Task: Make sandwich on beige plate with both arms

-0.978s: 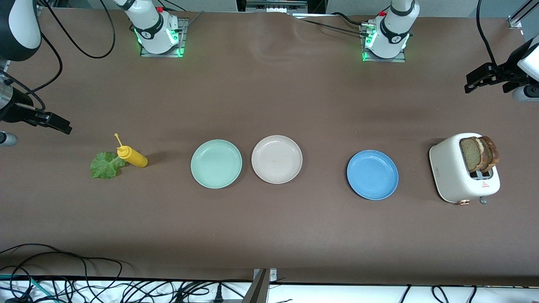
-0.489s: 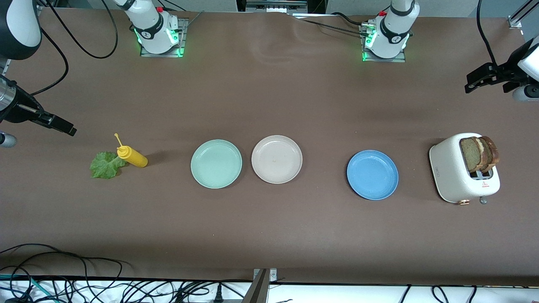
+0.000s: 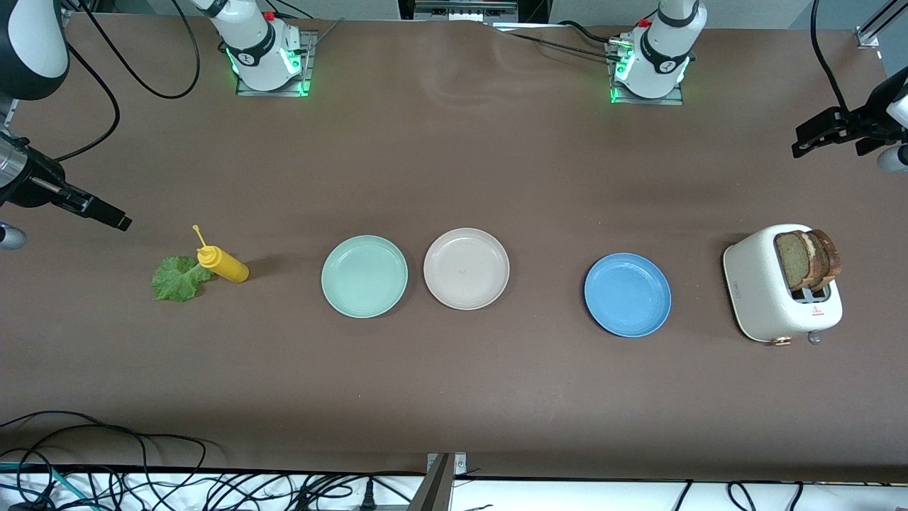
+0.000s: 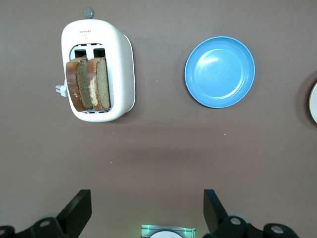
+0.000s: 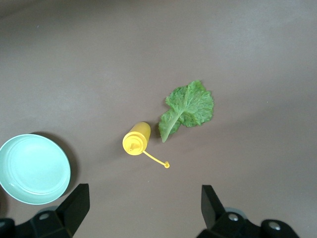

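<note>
The beige plate (image 3: 466, 268) sits bare at mid-table, beside a mint green plate (image 3: 364, 275). Two brown bread slices (image 3: 807, 258) stand upright in a white toaster (image 3: 780, 292) toward the left arm's end. They also appear as bread slices (image 4: 89, 83) in the left wrist view. A green lettuce leaf (image 3: 177, 279) lies flat toward the right arm's end, and the right wrist view shows this lettuce (image 5: 190, 106) too. My left gripper (image 3: 805, 145) (image 4: 147, 213) hangs open over bare table near the toaster. My right gripper (image 3: 113, 218) (image 5: 144, 210) hangs open over bare table near the lettuce. Neither holds anything.
A yellow squeeze bottle (image 3: 223, 264) lies on its side touching the lettuce. A blue plate (image 3: 628, 294) sits between the beige plate and the toaster. Loose cables run along the table edge nearest the front camera.
My right gripper has drifted a little toward the lettuce. My left gripper has shifted slightly toward the table's end. Nothing on the table has moved.
</note>
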`<state>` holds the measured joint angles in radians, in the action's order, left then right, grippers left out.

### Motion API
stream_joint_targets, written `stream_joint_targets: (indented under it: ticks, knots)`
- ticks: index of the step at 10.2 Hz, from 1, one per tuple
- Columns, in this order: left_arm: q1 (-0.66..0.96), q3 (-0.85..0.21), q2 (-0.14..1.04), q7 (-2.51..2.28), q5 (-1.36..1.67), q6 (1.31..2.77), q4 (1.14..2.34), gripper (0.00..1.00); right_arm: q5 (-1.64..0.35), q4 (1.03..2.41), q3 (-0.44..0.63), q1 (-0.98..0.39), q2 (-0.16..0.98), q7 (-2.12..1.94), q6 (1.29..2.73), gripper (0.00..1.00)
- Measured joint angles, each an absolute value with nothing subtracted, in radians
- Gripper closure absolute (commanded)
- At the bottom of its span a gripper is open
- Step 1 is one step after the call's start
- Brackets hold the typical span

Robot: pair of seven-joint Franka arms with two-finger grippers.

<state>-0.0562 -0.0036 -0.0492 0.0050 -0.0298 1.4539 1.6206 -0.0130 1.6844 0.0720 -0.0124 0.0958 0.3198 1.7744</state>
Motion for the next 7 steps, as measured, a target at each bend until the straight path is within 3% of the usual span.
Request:
stream_joint_targets:
  ticks: [7]
  knots:
    - [-0.065,-0.003,-0.048,0.005,-0.03,1.454,1.622,0.0,-0.015,1.684,0.066,-0.043,0.099,0.326,1.748,0.0]
